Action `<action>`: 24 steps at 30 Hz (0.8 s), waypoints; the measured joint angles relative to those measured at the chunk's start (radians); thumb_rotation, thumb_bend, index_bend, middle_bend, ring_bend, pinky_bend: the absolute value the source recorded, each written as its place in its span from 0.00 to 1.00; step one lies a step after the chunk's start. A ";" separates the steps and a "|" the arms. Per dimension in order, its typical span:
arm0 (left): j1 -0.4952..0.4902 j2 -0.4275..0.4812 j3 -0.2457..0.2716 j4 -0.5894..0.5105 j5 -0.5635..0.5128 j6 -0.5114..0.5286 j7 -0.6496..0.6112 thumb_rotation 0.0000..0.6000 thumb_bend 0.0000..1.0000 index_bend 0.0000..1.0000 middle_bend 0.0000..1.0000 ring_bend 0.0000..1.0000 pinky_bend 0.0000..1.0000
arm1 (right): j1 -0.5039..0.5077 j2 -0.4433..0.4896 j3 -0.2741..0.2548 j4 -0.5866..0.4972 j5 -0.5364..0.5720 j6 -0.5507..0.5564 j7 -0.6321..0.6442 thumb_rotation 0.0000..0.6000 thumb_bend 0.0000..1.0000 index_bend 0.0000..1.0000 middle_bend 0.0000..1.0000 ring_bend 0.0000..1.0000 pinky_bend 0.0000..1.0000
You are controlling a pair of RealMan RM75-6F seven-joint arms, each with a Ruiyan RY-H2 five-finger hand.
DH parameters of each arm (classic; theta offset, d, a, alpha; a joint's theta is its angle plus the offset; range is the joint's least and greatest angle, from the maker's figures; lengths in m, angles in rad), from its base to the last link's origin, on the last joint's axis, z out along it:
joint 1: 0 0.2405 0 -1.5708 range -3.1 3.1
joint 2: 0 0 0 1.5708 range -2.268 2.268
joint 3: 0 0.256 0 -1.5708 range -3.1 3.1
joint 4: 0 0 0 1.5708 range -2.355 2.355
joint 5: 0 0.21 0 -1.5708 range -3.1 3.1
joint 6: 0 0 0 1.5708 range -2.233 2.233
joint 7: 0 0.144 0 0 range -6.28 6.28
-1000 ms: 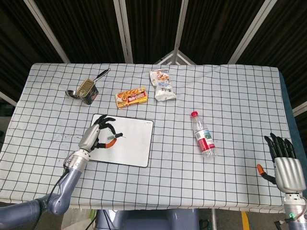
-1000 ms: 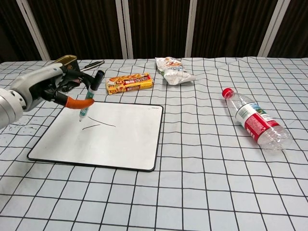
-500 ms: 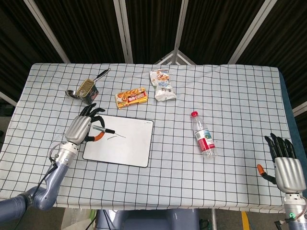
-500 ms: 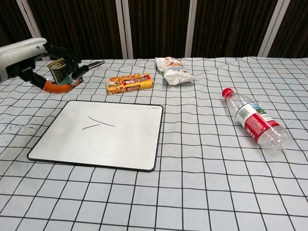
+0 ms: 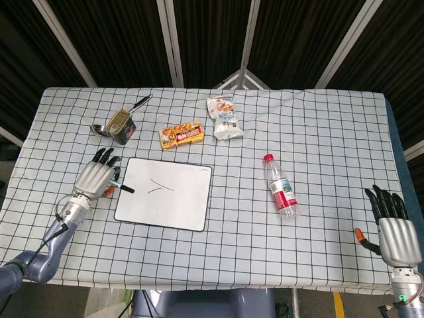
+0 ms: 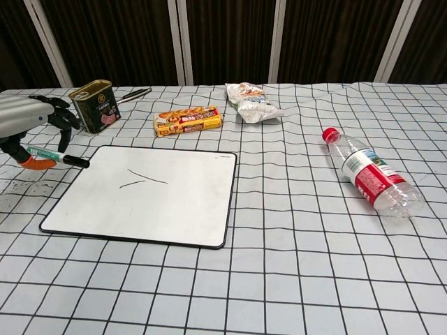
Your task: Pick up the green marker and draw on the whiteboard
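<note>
The whiteboard (image 5: 165, 202) (image 6: 150, 206) lies on the checked cloth with two short dark strokes (image 5: 161, 188) (image 6: 143, 180) on it. My left hand (image 5: 95, 179) (image 6: 31, 124) sits just off the board's left edge, low over the cloth. It holds the green marker (image 5: 120, 188) (image 6: 59, 158) between the orange-tipped thumb and the fingers. The marker lies nearly flat, its dark end pointing right, over the board's left edge. My right hand (image 5: 395, 228) is held above the table's near right corner, fingers straight and apart, holding nothing; the chest view does not show it.
A tin can (image 5: 122, 124) (image 6: 94, 105) stands behind the left hand, with a dark-handled utensil (image 5: 140, 103) beside it. A yellow snack box (image 5: 181, 134) (image 6: 188, 120), a snack bag (image 5: 224, 117) (image 6: 253, 102) and a lying water bottle (image 5: 281, 187) (image 6: 367, 174) are farther right.
My left hand lifted the marker off the whiteboard, carried it left to the board's edge and came down near the cloth. The right hand has not moved.
</note>
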 measured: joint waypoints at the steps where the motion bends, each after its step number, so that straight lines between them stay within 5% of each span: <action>1: 0.000 -0.006 0.000 0.009 -0.004 -0.001 0.006 1.00 0.44 0.65 0.16 0.02 0.06 | 0.000 0.000 0.000 0.000 0.000 0.000 0.001 1.00 0.31 0.00 0.00 0.00 0.00; 10: 0.003 -0.065 -0.007 0.060 -0.059 -0.013 0.037 1.00 0.20 0.43 0.02 0.00 0.00 | 0.001 0.003 0.001 -0.002 0.003 -0.003 0.004 1.00 0.31 0.00 0.00 0.00 0.00; 24: 0.055 -0.022 -0.038 -0.055 -0.112 0.056 0.008 1.00 0.14 0.14 0.00 0.00 0.00 | 0.000 0.006 0.000 -0.002 0.001 -0.002 0.001 1.00 0.31 0.00 0.00 0.00 0.00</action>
